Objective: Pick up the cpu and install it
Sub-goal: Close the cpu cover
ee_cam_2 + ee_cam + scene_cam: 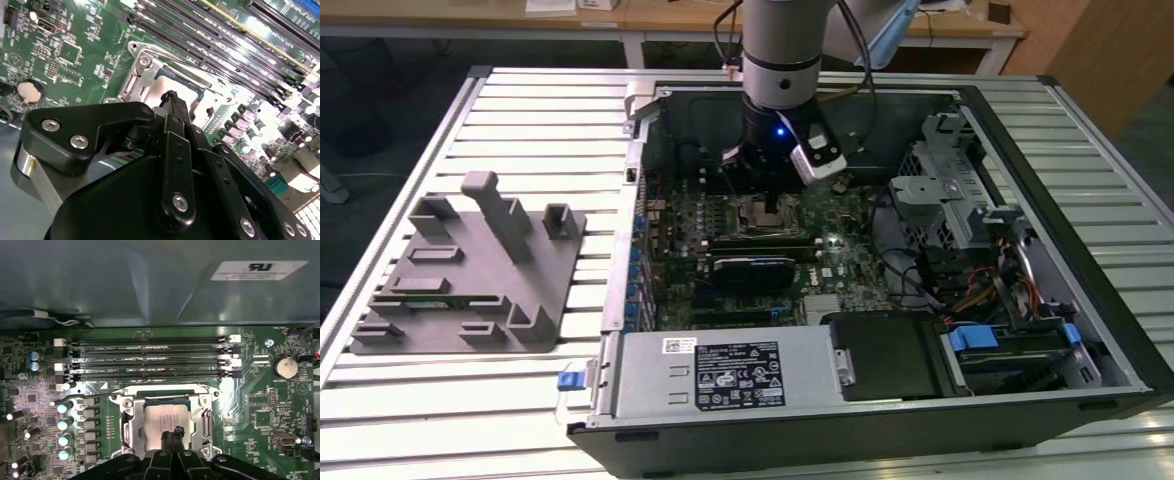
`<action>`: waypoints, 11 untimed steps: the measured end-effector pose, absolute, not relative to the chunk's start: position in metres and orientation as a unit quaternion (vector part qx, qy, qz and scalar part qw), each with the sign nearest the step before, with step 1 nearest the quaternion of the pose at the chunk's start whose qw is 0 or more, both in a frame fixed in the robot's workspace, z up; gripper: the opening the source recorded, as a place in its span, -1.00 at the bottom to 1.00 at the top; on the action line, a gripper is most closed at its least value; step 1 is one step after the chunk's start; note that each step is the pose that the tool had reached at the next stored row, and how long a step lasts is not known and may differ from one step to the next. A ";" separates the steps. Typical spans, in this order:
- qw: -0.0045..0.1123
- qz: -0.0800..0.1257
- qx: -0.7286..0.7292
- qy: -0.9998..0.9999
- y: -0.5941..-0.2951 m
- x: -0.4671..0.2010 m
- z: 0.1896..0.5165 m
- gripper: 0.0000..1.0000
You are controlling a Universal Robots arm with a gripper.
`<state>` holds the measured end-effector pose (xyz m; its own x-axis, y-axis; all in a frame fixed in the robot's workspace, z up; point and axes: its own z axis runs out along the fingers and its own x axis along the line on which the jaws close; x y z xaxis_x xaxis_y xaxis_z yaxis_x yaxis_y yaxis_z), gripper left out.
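Cpu (159, 417) flat in socket (131, 424), top up, gripper (173, 432) over it

An open computer case (854, 435) sits on a slatted table (534, 130), with a grey fixture (467, 275) beside it.

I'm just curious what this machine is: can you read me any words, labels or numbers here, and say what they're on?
White sticker on the case wall, first wrist view: a bold mark, not legible as a word.
Labels on the power supply, exterior view: too small to read.
Print on the motherboard: too small.
Top of the cpu: glare, nothing legible.
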<state>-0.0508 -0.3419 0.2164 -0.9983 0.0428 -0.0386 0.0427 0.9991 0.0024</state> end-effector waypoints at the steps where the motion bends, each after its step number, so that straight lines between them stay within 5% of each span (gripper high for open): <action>1: 0.019 0.001 0.021 1.000 -0.342 -0.053 0.216 -0.79; 11: 0.019 0.001 0.021 1.000 -0.342 -0.063 0.213 -0.79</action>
<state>-0.0634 -0.3419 0.2130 -0.9983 0.0427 -0.0385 0.0427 0.9991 0.0024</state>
